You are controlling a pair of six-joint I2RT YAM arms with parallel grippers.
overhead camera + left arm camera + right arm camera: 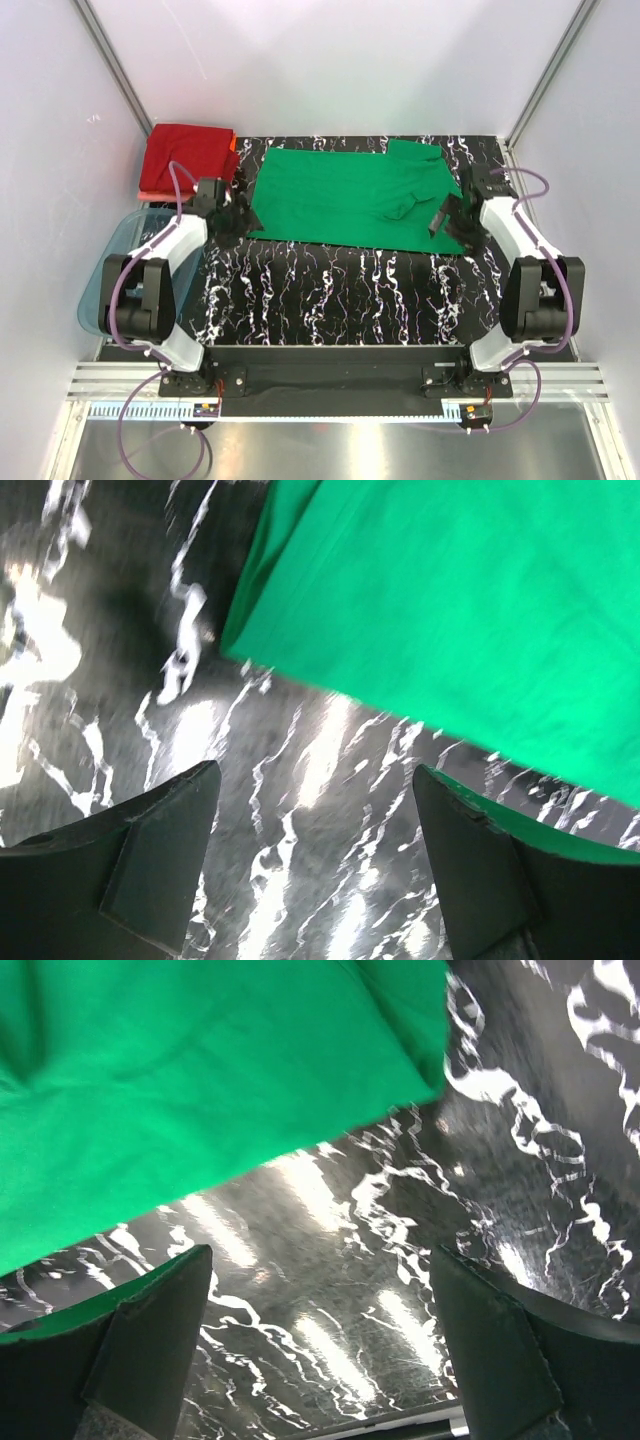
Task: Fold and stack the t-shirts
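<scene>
A bright green t-shirt (350, 195) lies spread flat across the back of the black marbled table (330, 290), with a sleeve folded over at its right. My left gripper (232, 218) hangs open just off the shirt's near left corner (450, 610), nothing between its fingers (170, 850). My right gripper (450, 218) is open by the near right corner (200, 1080), above bare table, also empty. A folded dark red t-shirt (185, 155) tops a stack at the back left. A salmon-pink edge (150, 192) shows beneath it.
A translucent blue plastic tub (110, 260) sits off the table's left side beside the left arm. White walls with metal posts close in the back and both sides. The marbled surface continues in front of the green shirt toward the arm bases.
</scene>
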